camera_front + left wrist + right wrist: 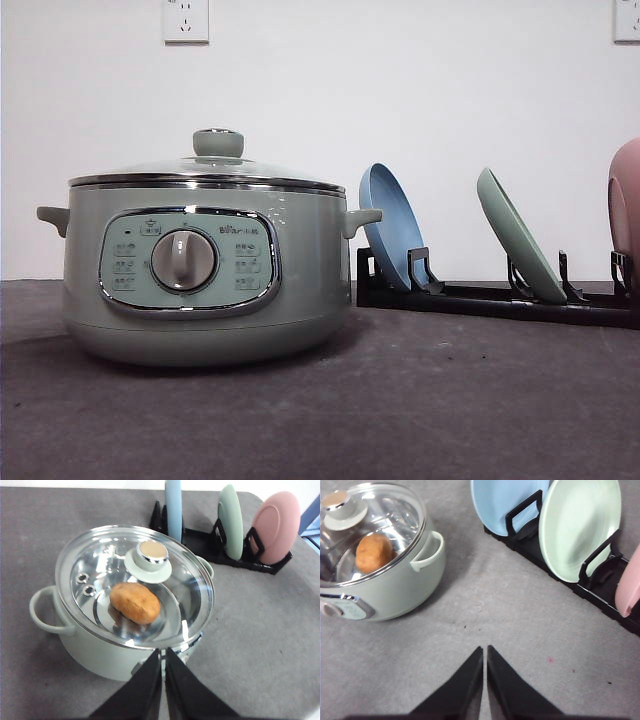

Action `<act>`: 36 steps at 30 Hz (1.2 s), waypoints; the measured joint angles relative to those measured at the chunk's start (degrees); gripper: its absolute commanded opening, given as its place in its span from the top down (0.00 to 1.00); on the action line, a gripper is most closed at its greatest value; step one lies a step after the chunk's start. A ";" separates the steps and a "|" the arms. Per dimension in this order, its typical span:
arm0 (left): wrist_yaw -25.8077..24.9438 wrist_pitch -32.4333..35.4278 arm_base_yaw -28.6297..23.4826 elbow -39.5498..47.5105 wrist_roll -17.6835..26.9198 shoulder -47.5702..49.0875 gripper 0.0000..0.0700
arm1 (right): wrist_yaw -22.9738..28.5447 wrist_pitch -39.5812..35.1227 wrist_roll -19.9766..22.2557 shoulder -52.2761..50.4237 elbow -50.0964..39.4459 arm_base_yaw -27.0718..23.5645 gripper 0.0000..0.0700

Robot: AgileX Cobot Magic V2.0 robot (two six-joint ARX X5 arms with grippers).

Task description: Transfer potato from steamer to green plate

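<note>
start of task, nothing lifted. potato inside steamer under glass lid. green plate upright in rack. left gripper and right gripper closed, empty. next, likely: remove lid by knob.

Desk: dark grey, matte, a few small specks on it in the right wrist view. Black slotted rack stands on it near the back wall. Blue plate leans tilted in the rack's left slot; pink dish in the rightmost (partly cut off at frame edge). Two white wall sockets above.
</note>
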State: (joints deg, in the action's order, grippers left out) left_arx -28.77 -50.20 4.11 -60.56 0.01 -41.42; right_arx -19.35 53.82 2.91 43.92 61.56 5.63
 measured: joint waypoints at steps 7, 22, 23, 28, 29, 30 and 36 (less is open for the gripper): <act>0.00 -0.41 0.14 -0.04 0.38 0.15 0.75 | 0.00 0.00 0.29 -0.02 0.00 0.02 0.66; 0.00 -0.41 0.14 -0.04 0.51 0.15 0.04 | 0.00 0.02 0.25 -0.02 0.00 0.02 0.23; 0.00 -0.41 0.14 -0.04 0.51 0.15 0.04 | 0.00 0.01 0.23 -0.02 0.00 0.02 0.23; 0.00 -0.41 0.14 -0.04 0.51 0.15 0.04 | 0.00 -1.49 -0.73 -0.02 0.00 0.02 0.23; 0.00 -0.41 0.14 -0.04 0.51 0.15 0.04 | 0.00 -2.28 -1.11 0.01 0.00 0.02 0.23; 0.00 -0.42 0.14 -0.04 0.51 0.15 0.04 | 0.00 -3.14 -1.58 0.08 0.01 0.02 0.23; 0.00 -0.41 0.14 -0.04 0.51 0.15 0.04 | 0.00 -6.13 -5.06 4.24 2.90 0.02 0.23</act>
State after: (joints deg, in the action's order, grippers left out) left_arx -28.77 -50.61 4.25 -60.60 0.51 -41.28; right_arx -19.35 47.70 -2.15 48.16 64.46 5.65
